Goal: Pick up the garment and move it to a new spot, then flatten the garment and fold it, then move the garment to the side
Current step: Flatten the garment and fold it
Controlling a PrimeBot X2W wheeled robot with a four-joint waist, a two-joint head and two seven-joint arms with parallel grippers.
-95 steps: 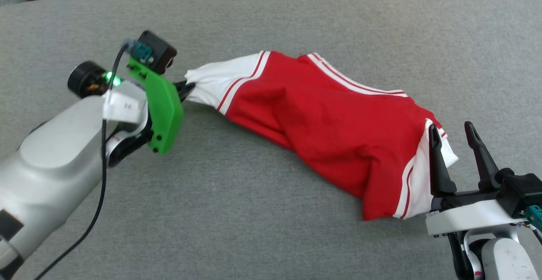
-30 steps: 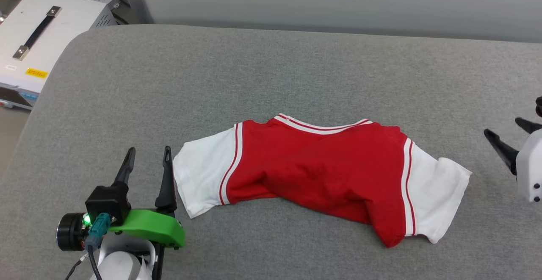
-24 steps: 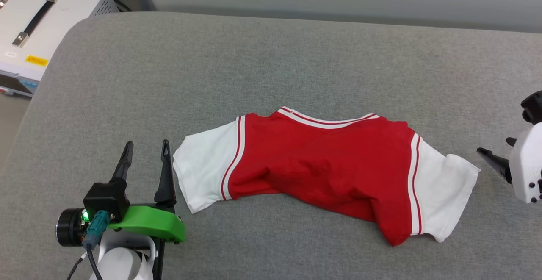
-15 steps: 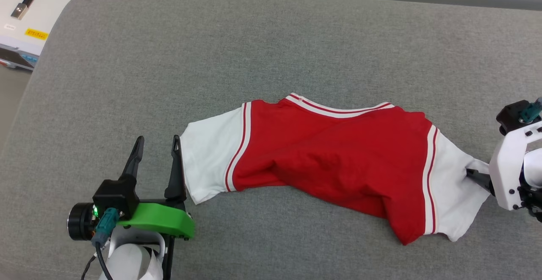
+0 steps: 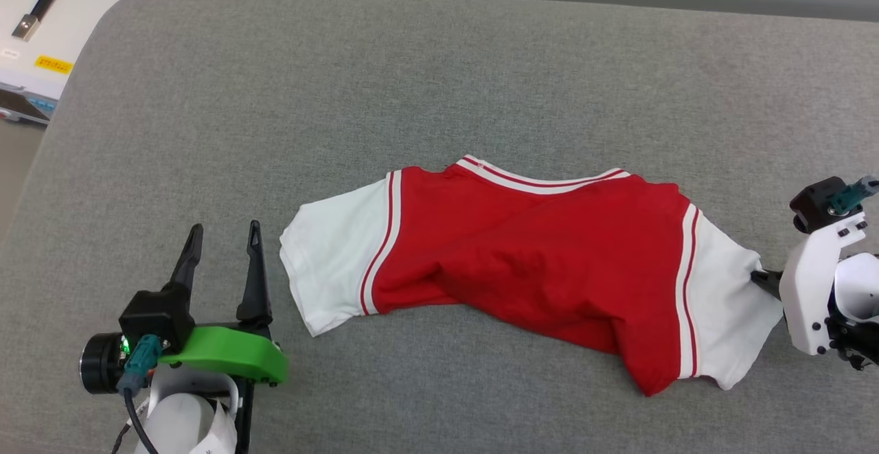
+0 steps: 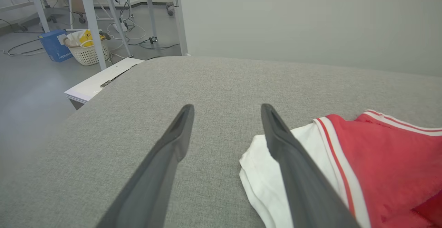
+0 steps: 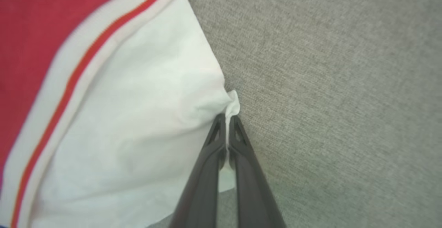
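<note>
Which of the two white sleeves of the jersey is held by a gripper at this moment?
The right sleeve, on the robot's right: the right gripper is shut on its edge. The left sleeve lies free beside the open left gripper.

garment lies across mid desk, long axis left-right, collar side toward the far edge. left gripper is at near-left, just beside the left sleeve end; the sleeve sits to the right of its jaws, not between them. right gripper is at the far right, jaws pinching the right sleeve's outer edge. A box sits off the desk, past its far-left corner.
</note>
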